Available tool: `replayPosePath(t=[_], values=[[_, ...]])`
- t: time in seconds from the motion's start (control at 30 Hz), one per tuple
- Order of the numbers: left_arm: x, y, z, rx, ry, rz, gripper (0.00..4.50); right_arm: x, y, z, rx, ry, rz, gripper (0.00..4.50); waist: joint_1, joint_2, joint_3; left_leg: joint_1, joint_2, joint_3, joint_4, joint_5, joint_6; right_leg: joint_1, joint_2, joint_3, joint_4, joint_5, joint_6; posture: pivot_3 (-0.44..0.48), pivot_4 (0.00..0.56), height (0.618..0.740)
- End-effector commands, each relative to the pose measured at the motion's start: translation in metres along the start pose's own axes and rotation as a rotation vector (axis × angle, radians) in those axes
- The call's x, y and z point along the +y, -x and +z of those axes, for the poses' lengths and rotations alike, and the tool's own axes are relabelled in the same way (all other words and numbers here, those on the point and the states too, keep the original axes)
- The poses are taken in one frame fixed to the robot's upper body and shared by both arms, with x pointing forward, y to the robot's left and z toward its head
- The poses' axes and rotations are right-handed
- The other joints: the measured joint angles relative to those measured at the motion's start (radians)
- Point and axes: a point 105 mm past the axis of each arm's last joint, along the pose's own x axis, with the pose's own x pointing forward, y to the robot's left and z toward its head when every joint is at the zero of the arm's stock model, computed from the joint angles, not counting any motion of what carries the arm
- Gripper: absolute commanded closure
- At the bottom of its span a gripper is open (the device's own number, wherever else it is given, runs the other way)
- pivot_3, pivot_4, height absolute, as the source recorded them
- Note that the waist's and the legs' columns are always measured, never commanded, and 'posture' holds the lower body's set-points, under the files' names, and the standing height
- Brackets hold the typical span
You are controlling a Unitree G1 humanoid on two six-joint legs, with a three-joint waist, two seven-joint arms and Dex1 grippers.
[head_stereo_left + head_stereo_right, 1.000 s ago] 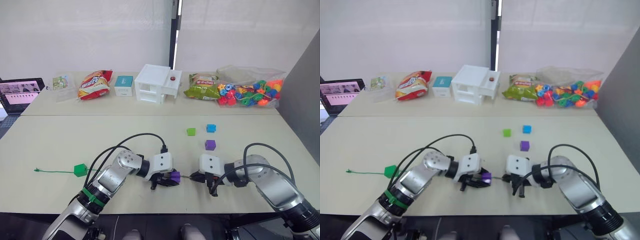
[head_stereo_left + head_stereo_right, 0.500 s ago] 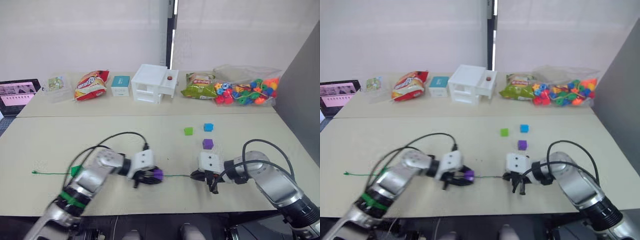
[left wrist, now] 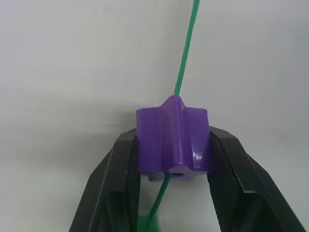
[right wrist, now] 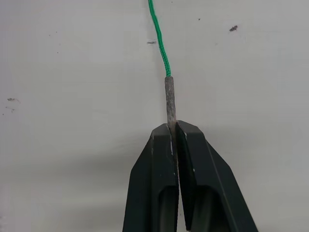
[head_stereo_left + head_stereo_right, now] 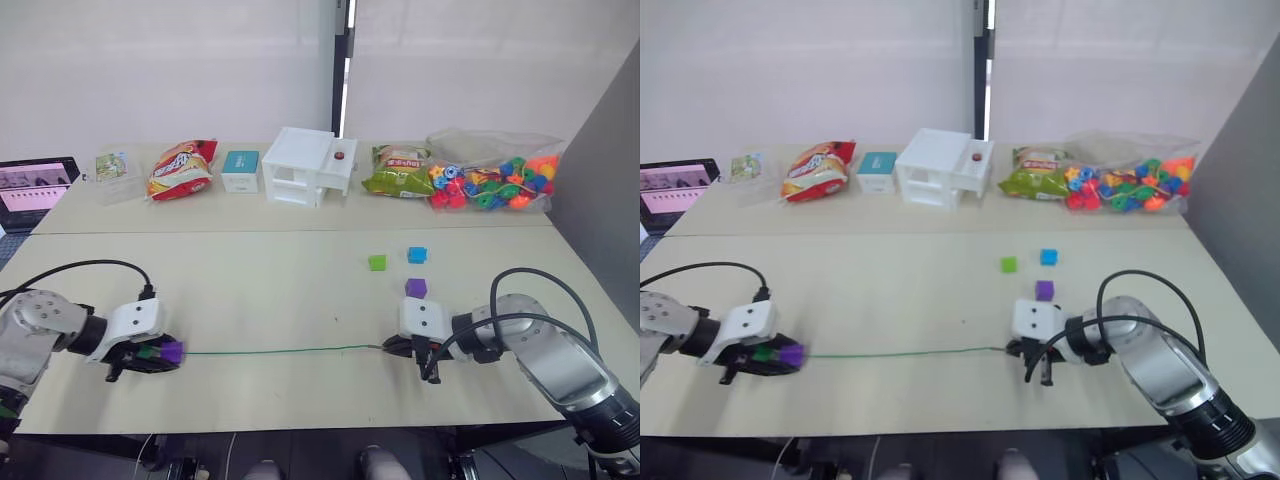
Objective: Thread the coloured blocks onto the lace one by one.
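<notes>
I see left claw (image 3: 169, 159) clenched on purple block (image 3: 173, 140), lace (image 5: 280, 351) running through its hole. Right claw (image 4: 173, 137) pinched tight on lace's stiff pale tip (image 4: 170, 99). Lace stretched straight across tabletop (image 5: 260, 290) between both claws, which sit well apart. 3 loose blocks beyond right claw: green block (image 5: 377, 262), blue block (image 5: 417, 254), second purple block (image 5: 416, 288).

Your left gripper (image 3: 173, 159) clamped on a purple block (image 3: 173, 141), green lace (image 3: 182, 58) running through its hole, over the pale table (image 3: 63, 63).
</notes>
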Motion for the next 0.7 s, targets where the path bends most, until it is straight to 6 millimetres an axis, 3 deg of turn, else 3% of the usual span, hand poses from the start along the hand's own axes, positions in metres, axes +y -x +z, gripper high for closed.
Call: replayPosePath(t=[0.03, 0.17, 0.2, 0.27, 0.33, 0.47, 0.7], values=[[0.003, 0.003, -0.005, 0.034, -0.022, 0.033, 3.12, -0.006, 0.005, 0.007, -0.019, 0.032, -0.028, 4.5, 0.001, 0.0, 0.0, 0.0, 0.0, 0.0, 0.0, 0.0, 0.0, 0.0, 0.0, 0.0, 0.0, 0.0, 0.0, 0.0, 0.15, 0.74], [0.003, 0.001, 0.006, -0.007, -0.032, 0.025, 3.12, -0.006, 0.003, 0.009, -0.026, 0.032, -0.024, 4.5, 0.002, 0.0, 0.0, 0.0, 0.0, 0.0, 0.0, 0.0, 0.0, 0.0, 0.0, 0.0, 0.001, 0.0, 0.0, 0.0, 0.15, 0.74], [0.005, 0.002, 0.018, -0.059, -0.023, 0.029, 3.12, -0.006, 0.002, 0.009, -0.028, 0.032, -0.024, 4.5, 0.002, 0.0, 0.0, 0.0, 0.0, 0.0, 0.0, 0.0, 0.0, 0.0, 0.0, 0.0, 0.001, 0.0, 0.0, 0.0, 0.15, 0.74], [0.009, 0.005, 0.046, -0.161, -0.021, 0.032, 2.08, -0.005, 0.001, 0.011, -0.036, 0.031, -0.02, 4.5, 0.004, 0.0, 0.0, -0.001, 0.0, 0.0, 0.001, 0.0, 0.0, 0.0, 0.0, 0.0, 0.001, 0.0, 0.0, 0.0, 0.15, 0.74], [0.005, 0.008, 0.066, -0.209, -0.026, -0.005, 1.53, -0.004, 0.0, 0.014, -0.043, 0.029, -0.015, 4.5, 0.005, -0.002, 0.001, -0.002, 0.0, -0.001, 0.002, 0.0, 0.0, 0.0, 0.0, 0.0, 0.001, 0.0, 0.0, 0.0, 0.15, 0.74], [-0.003, 0.007, 0.08, -0.207, -0.047, -0.062, 0.17, -0.005, -0.002, 0.016, -0.046, 0.033, -0.014, 4.5, 0.002, -0.002, 0.001, -0.003, 0.0, -0.001, 0.002, 0.0, 0.0, -0.001, -0.001, 0.0, 0.001, 0.0, 0.0, 0.0, 0.15, 0.74], [-0.003, -0.003, 0.074, -0.169, -0.073, -0.066, 0.05, -0.007, -0.002, 0.02, -0.053, 0.035, -0.016, 4.5, -0.003, -0.002, 0.001, -0.003, 0.0, -0.001, 0.001, 0.0, 0.0, -0.002, 0.0, 0.0, 0.001, 0.0, 0.0, 0.0, 0.15, 0.74]])
